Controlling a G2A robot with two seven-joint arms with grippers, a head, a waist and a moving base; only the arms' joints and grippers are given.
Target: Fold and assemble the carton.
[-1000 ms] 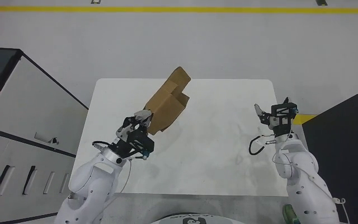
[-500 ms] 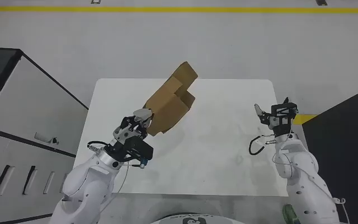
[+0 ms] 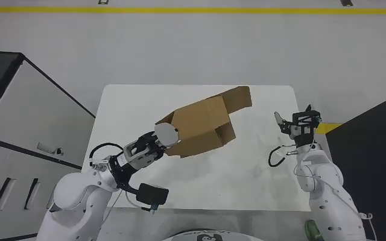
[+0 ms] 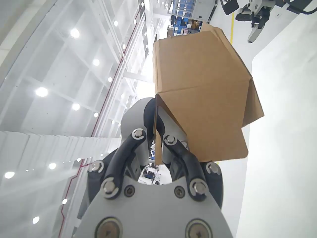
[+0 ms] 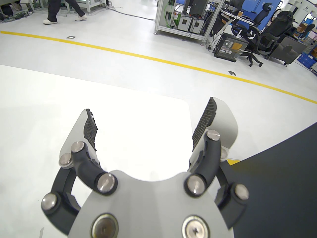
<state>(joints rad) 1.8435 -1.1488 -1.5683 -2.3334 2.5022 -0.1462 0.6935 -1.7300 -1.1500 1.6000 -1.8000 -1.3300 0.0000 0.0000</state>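
Observation:
A brown cardboard carton (image 3: 205,123), partly opened with loose flaps, is lifted above the middle of the white table (image 3: 253,181). My left gripper (image 3: 164,136) is shut on one of its panels at the carton's near-left end; in the left wrist view the carton (image 4: 200,95) rises from between the fingers (image 4: 173,147), gripper (image 4: 155,130) clamped on the panel edge. My right gripper (image 3: 288,120) hovers at the table's right edge, open and holding nothing, well apart from the carton; its pads (image 5: 89,127) stand wide around the gripper centre (image 5: 149,113) in its own view.
A dark cabinet (image 3: 24,120) stands left of the table and a dark panel (image 3: 356,144) to the right. A yellow floor line (image 3: 193,9) runs beyond the table's far edge. The right gripper (image 4: 252,23) shows beyond the carton in the left wrist view.
The left arm has rolled its wrist and swung the carton from pointing up and away to lying across toward the right. The right arm has stayed still.

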